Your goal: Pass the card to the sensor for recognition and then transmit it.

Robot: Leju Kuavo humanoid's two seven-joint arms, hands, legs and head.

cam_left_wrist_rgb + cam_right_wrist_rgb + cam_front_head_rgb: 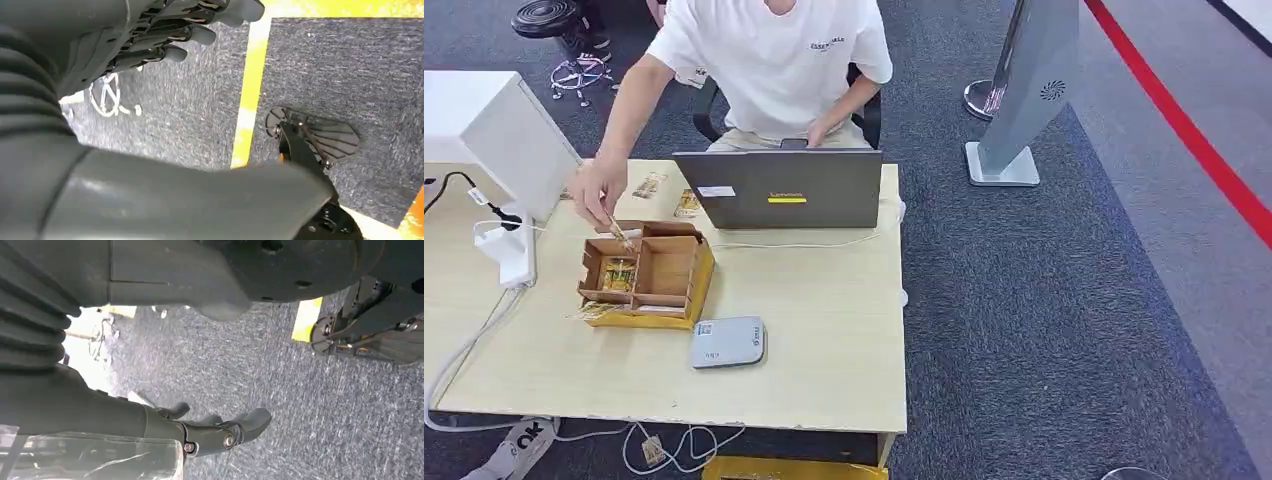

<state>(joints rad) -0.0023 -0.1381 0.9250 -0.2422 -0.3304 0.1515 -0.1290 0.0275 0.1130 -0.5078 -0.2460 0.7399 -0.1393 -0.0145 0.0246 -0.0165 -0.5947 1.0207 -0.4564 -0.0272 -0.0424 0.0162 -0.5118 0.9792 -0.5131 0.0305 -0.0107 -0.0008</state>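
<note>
The left robot hand (165, 35) hung at the robot's side over grey carpet, its dark fingers (190, 34) loosely spread with nothing between them; it was well apart from anything on the table (824, 350). On that table, toward the left, sat a yellow-edged cardboard organiser box (646, 275) split into compartments, and the cards lay there: a small stack (618, 273) stood in the left compartment, and a loose card (596, 311) lay flat at the box's near left corner, its long axis running roughly along the near table edge. A person's hand (596, 190) reached down to the far left corner of the box, pinching what looked like another card; whether it was being put in or taken out could not be told. The cards looked thin, pale gold and patterned, too small to read. Just in front of the box's near right corner lay the flat grey sensor (727, 343), with a laptop (779, 188) behind. The right robot hand (220, 432) also hung low over carpet, fingers apart and holding nothing. Judged from this layout, the cards lay forward, up and left of both hands, so the left arm seemed the nearer one.
</note>
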